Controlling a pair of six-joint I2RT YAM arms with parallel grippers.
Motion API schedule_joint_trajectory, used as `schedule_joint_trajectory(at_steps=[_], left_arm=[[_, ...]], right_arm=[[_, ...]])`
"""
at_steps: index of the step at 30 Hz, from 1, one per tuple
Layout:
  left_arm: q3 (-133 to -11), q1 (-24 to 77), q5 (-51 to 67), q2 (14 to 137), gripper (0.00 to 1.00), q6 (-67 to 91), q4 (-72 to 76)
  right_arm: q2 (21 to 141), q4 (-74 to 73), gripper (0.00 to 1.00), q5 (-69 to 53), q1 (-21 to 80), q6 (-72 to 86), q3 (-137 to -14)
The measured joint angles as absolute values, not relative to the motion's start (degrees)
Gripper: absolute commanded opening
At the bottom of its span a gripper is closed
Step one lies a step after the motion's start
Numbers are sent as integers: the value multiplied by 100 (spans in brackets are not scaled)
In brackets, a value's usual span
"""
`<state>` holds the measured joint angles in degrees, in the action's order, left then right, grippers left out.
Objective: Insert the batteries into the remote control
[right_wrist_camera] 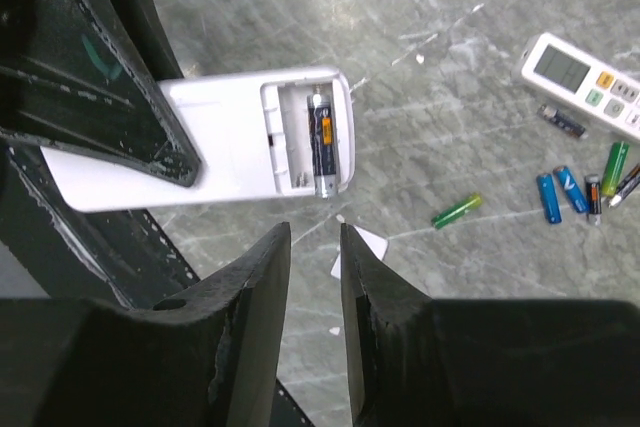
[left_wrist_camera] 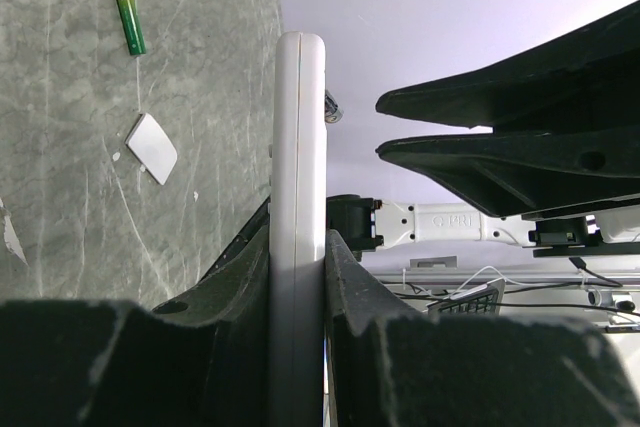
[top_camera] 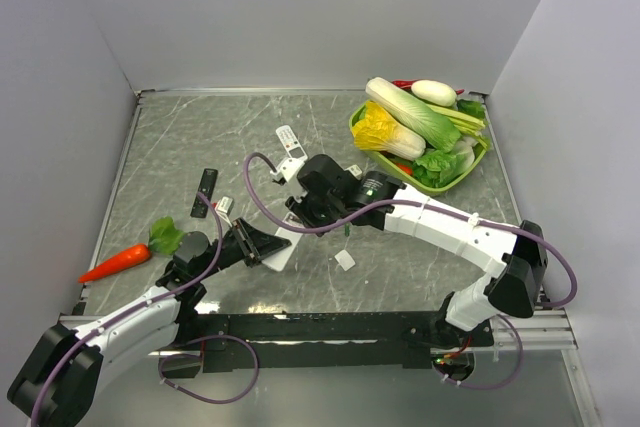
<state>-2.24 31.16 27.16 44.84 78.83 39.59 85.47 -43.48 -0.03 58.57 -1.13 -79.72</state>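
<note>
The left gripper was clamped on a white remote, its two black fingers pressing the remote's front and back and holding it flat above the grey marbled table. The remote's back faced the right wrist camera with its battery bay uncovered. One cell, dark with an orange band, lay seated in the bay's right-hand slot, and the slot beside it was bare.

The right gripper hung just above the open bay, apart from the remote. Its fingers stood a narrow gap apart with nothing between them.

The loose batteries lay on the table well to the right of the held remote, a cluster of blue, green and dark cells. A single green-and-yellow one lay apart from them, nearer the right gripper. A small white flat piece lay on the table just past that gripper's fingertips. A second white remote, with a grey display and coloured buttons, lay above the cluster.

Pale raised letters showed on the right arm's link in the left wrist view, but I could not read them, nor the print on any battery.
</note>
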Motion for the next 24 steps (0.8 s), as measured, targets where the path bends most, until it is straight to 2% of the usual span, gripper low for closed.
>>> schedule_joint_trajectory(at_steps=[14,24], left_arm=[[-224,3116,2729,4506,2,7894,3972],[-224,3116,2742,4565,2,7894,4001]], right_arm=[[8560,-4010,27,-45,5774,-126,-7937],[8659,-4012,27,-204,5769,-148,-7937]])
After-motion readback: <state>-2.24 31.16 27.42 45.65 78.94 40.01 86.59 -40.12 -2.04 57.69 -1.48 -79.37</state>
